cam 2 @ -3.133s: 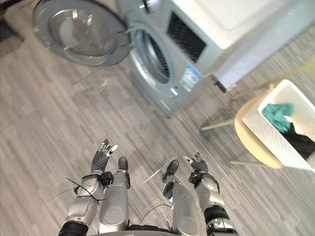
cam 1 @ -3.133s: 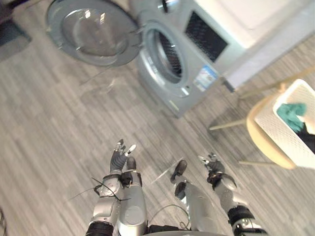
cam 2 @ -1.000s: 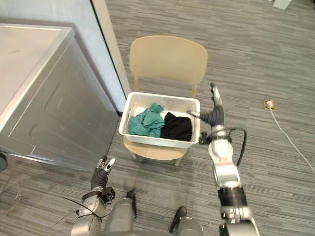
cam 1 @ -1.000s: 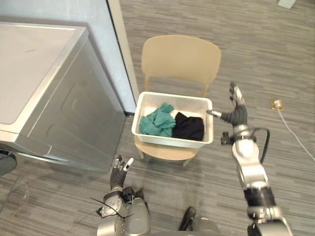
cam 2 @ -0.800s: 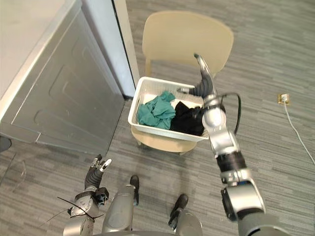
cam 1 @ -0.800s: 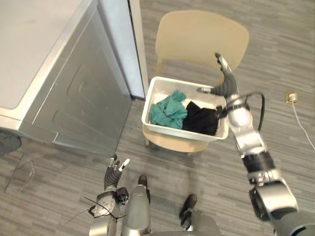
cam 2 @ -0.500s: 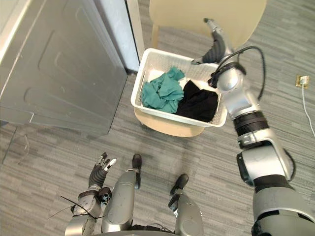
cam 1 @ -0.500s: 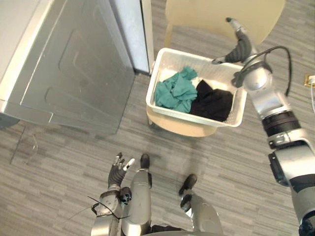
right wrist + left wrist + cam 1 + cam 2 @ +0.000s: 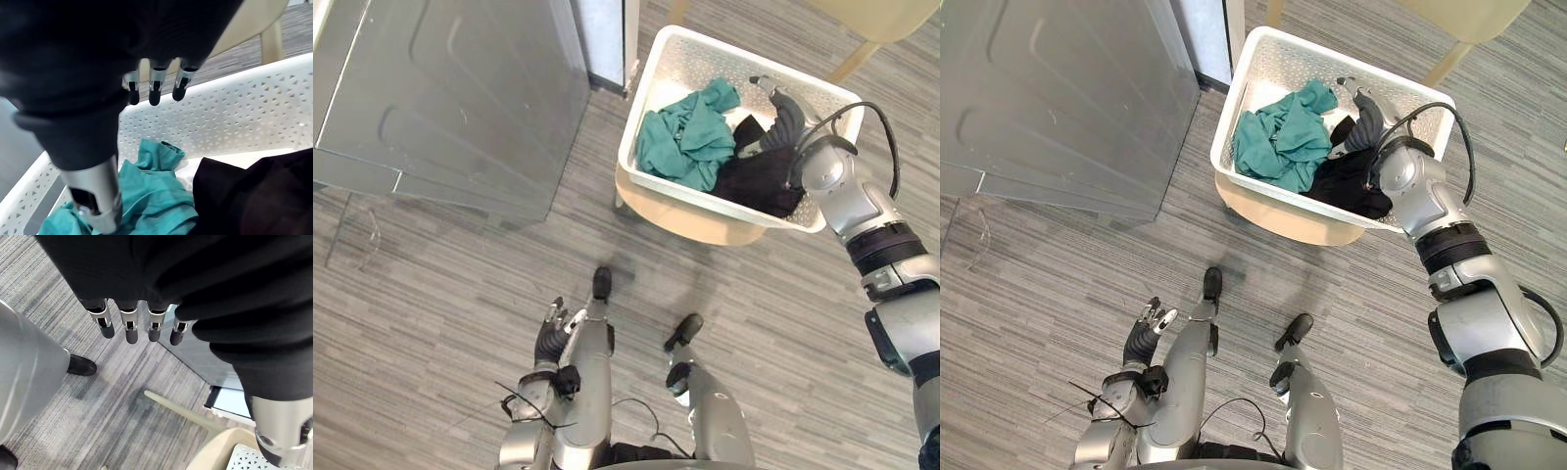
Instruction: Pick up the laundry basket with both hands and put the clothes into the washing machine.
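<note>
Hovering over basket [image 9: 700, 61]: right robot hand [image 9: 783, 119]

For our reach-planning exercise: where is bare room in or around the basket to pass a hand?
Free: in the basket, the corner between the teal clothes and the washing machine side; the floor beside the chair. Crowded: over the black clothes, where the right hand hovers.

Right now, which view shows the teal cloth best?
The left eye view: the whole teal cloth lies unobstructed in the basket. The right eye view shows the same; the right wrist view crops it close.
</note>
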Available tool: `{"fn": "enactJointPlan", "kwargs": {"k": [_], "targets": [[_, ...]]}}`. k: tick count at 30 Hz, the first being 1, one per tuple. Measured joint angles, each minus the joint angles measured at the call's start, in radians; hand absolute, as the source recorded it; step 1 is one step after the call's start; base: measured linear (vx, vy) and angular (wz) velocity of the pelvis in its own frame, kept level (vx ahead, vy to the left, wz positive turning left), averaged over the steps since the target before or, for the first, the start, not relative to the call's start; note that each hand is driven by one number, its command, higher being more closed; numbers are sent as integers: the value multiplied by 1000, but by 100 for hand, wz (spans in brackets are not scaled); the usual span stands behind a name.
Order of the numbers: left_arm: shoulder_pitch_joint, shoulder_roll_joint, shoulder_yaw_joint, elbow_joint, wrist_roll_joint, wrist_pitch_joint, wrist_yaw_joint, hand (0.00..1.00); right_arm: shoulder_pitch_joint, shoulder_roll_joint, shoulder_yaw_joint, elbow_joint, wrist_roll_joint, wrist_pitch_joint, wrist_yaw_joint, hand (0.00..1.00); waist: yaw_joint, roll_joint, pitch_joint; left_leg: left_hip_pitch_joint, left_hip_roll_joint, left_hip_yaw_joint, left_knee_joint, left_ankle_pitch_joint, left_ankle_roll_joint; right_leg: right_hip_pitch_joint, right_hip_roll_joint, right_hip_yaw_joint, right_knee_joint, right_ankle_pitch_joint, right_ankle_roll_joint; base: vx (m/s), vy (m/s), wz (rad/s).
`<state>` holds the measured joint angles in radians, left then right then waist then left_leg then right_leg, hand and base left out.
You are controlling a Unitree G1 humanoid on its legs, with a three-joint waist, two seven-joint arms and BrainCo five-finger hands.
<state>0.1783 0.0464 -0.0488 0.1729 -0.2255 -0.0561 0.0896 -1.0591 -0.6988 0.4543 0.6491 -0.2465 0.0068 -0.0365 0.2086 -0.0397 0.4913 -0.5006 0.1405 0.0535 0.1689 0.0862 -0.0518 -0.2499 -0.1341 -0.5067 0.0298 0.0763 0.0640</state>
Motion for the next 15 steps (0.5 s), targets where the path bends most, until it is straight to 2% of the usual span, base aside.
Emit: {"fn": "enactJointPlan", "kwargs": {"k": [4,7,11,15], "targets": [[-8,10,-23,10,0,0,2,0,-1,11,17,9,-2,1,-5,0,3,-2,1,0,-4,-10,-24,19,0,-1,1,-14,-3,1,-2,-29,27,11],[-21,16,-33,37,-8,1,4,0,-16,41,18,90,-24,1,-7,0,26,-2,1,0,-1,-19,-41,33,-5,-2,10,-16,-18,8,-5,0,0,0],[-38,18,-55,36,-30,-6,5,0,-91,71,34,264,-39,4,-8,0,31,-2,1,-11,0,-34,-99,79,-9,-21,21,-40,-29,13,-12,-36,1,13],[-66,13,-96,48,-47,-9,6,0,-165,95,33,439,-72,6,-26,0,55,-1,1,-20,1,-52,-136,110,-11,-36,28,-53,-38,19,-14,-34,7,6]]}}
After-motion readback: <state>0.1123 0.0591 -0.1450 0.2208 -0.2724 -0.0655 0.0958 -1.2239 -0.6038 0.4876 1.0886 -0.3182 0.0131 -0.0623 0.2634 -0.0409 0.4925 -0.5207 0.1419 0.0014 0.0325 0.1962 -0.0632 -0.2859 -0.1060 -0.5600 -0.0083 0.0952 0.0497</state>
